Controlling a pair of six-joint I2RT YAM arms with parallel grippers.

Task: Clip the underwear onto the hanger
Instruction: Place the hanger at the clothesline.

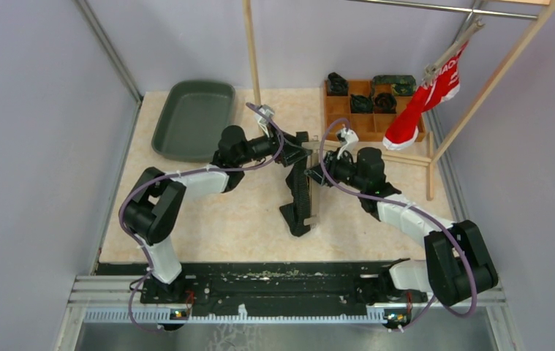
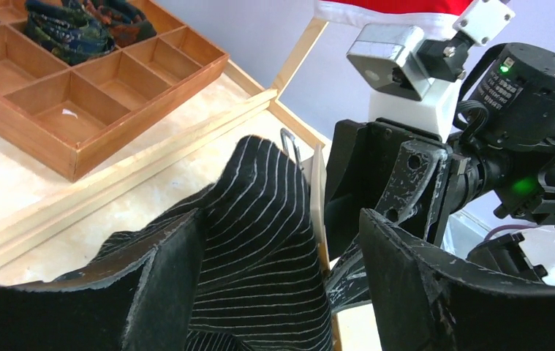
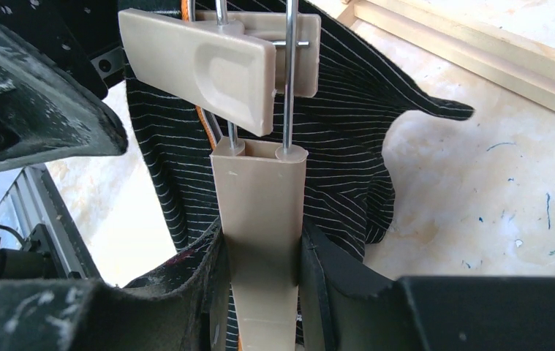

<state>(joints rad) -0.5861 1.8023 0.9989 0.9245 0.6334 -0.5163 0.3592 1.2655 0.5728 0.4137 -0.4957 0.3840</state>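
Nearest the lens on my right wrist, my right pincer [image 3: 263,267] is clamped on the beige bar of the clip hanger [image 3: 259,205], which runs up the middle of that frame. At the bar's upper end the clip [image 3: 201,69] sits at top centre. The black pinstriped underwear [image 3: 347,146] hangs behind bar and clip, spilling to the right over the pale surface [image 3: 493,183]. I cannot tell whether the clip's mouth has any cloth in it.

My left pincer [image 2: 278,245] has its fingers apart, with a fold of the underwear bunched between them at lower centre of its own view. The cloth lies against the left finger and stops short of the right one.

As I judge it, I am at the step of passing the hanger from my right pincer to my left, and the underwear already hangs from it. The next move calls for a firm left pinch on the hanger. Then my right side lets go of the bar.
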